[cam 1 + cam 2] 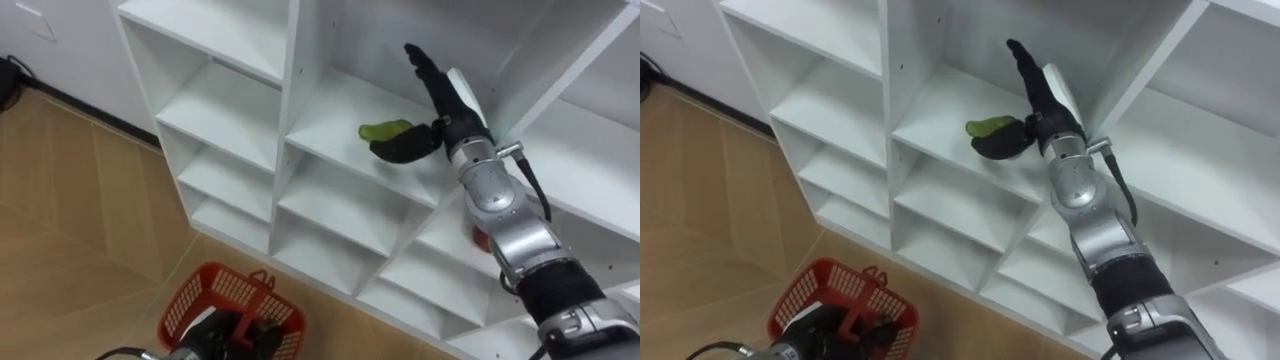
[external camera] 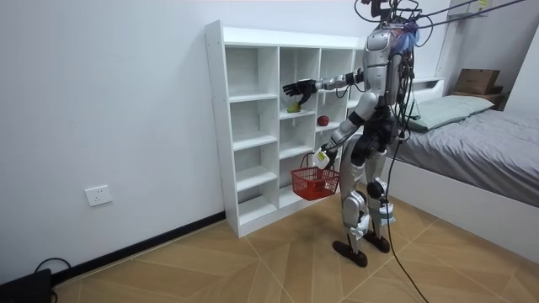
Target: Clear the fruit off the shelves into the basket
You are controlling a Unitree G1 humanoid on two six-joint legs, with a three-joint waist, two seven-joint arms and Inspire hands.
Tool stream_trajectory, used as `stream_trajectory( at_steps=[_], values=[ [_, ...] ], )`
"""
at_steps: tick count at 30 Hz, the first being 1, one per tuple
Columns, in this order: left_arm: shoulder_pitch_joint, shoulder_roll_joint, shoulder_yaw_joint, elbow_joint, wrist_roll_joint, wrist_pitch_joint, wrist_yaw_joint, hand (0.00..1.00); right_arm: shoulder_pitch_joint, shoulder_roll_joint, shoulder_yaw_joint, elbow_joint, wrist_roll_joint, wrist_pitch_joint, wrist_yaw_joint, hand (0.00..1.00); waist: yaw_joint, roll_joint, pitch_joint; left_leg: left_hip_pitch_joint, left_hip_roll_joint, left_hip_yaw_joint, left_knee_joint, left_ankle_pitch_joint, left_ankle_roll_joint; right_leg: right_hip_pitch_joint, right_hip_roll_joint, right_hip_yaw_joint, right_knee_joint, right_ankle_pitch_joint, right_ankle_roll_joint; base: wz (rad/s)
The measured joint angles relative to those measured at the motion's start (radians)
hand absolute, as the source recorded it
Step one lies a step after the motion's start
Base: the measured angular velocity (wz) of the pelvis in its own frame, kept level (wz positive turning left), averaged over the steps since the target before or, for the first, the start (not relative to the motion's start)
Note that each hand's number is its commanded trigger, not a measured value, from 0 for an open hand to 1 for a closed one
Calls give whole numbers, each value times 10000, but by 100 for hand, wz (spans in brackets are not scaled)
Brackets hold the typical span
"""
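1 green fruit [image 1: 384,130] lies on a shelf of the white closet [image 1: 300,90], upper middle of the frame. the right hand [image 1: 445,100] is held just beside it, open, fingers straight and pointed up, thumb low against the fruit. the palm should be brought behind the fruit and the fingers closed round it before lifting, so it is not rolled deeper. the right arm is stretched forward. at lower left, the red basket [image 1: 200,285] is hung from the curled left hand [image 1: 230,335].

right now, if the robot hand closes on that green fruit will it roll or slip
The green rounded fruit looks smooth, so it may slip. Lying loose on the flat white shelf, it could roll from the open right robot hand.
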Motion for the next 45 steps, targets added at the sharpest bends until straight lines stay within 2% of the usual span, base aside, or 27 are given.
stream_trajectory(
  at_steps=[3,15,18,23,35,36,37,38,39,41,45],
  values=[
    [-1,14,-1,-1,0,1,6,100,0,-6,2,65,-9,14,-1,0,-29,19,4,-18,-39,-164,16,11,12,16,0,-2,-1,-1,1,7],
    [-17,-28,-183,8,-253,11,17,100,-586,-21,378,1859,-399,95,-93,0,316,19,12,-412,-54,-159,-53,177,-14,-400,-21,-19,15,-4,6,1],
    [-31,-29,-234,15,-267,9,18,100,-607,-45,386,1954,-408,94,-94,0,362,0,20,-441,-55,-162,-54,182,-13,-432,-25,-19,16,-4,6,0],
    [-45,29,-378,18,-274,8,24,100,-613,-58,385,1976,-394,88,-93,0,377,-165,105,-468,-54,-172,-53,194,-21,-454,-23,-20,17,-4,6,0],
    [-57,12,-423,29,-276,9,7,100,-849,-60,386,2416,-354,76,-59,2,409,-204,111,-540,-61,-192,-50,198,-22,-517,-23,-25,27,-4,6,0],
    [-58,11,-423,39,-277,9,7,100,-849,-60,386,2418,-354,76,-59,13,409,-204,112,-540,-62,-194,-51,198,-22,-518,-23,-25,27,-4,6,0],
    [-63,10,-423,77,-277,9,5,100,-849,-60,386,2423,-354,76,-59,52,409,-203,112,-542,-62,-196,-54,198,-22,-520,-23,-27,27,-4,6,0],
    [-64,10,-423,108,-278,9,4,100,-849,-60,386,2430,-353,77,-59,61,409,-202,112,-546,-62,-200,-56,198,-22,-525,-23,-29,27,-4,6,0],
    [-64,10,-423,118,-278,9,3,100,-849,-60,386,2436,-354,78,-59,78,409,-202,113,-551,-63,-201,-57,198,-22,-529,-23,-31,27,-4,6,0],
    [-69,7,-425,143,-279,9,1,100,-849,-58,392,2517,-355,81,-49,100,419,-195,117,-568,-64,-207,-60,198,-22,-545,-23,-38,26,-4,6,0],
    [-84,10,-449,201,-280,10,0,100,-875,-74,388,2554,-427,-90,-178,100,397,-197,116,-601,-64,-213,-61,198,-22,-582,-22,-46,28,-4,6,0]
  ],
)
